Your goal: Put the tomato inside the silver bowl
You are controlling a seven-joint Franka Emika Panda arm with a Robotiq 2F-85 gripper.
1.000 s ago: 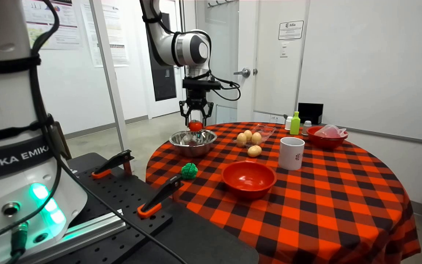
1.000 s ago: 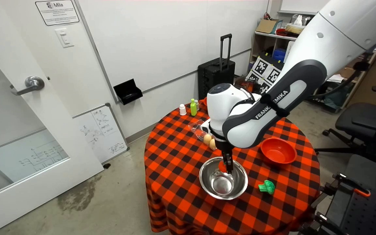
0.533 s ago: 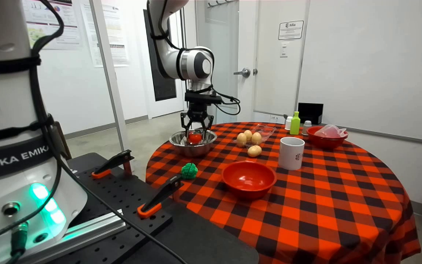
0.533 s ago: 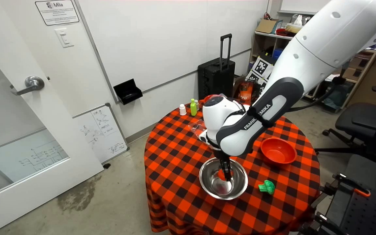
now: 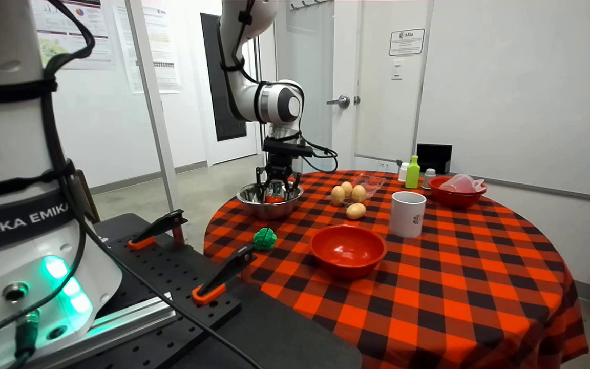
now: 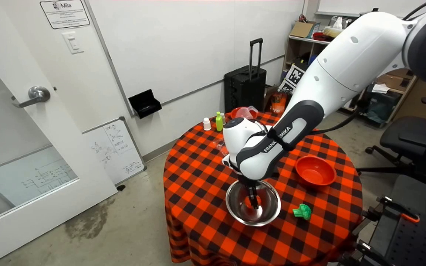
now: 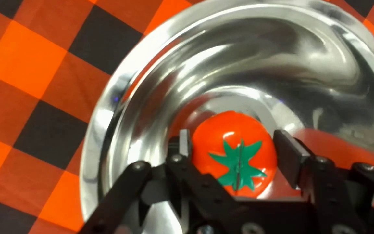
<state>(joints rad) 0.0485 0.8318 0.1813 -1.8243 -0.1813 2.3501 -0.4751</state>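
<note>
The red tomato (image 7: 239, 143) with a green star-shaped top lies low inside the silver bowl (image 7: 271, 58) in the wrist view. The bowl, shiny and round, stands on the checked table in both exterior views (image 5: 269, 211) (image 6: 235, 211). The tomato shows partly between the fingers there (image 5: 274, 199) (image 6: 248, 203). My gripper (image 7: 230, 139) points down into the bowl, with a finger on each side of the tomato. The fingers are closed on the tomato, with the right finger against its side. The left finger covers a small part of the tomato.
A red bowl (image 5: 347, 251) and a green broccoli piece (image 5: 265, 239) stand near the silver bowl. Several eggs (image 5: 349, 193), a white mug (image 5: 407, 214), a green bottle (image 5: 413, 173) and a farther red bowl (image 5: 456, 195) are on the table (image 5: 459, 287).
My gripper has come down from above the silver bowl into it, carrying the tomato to the bowl's bottom. The fingers have stayed closed on the tomato.
</note>
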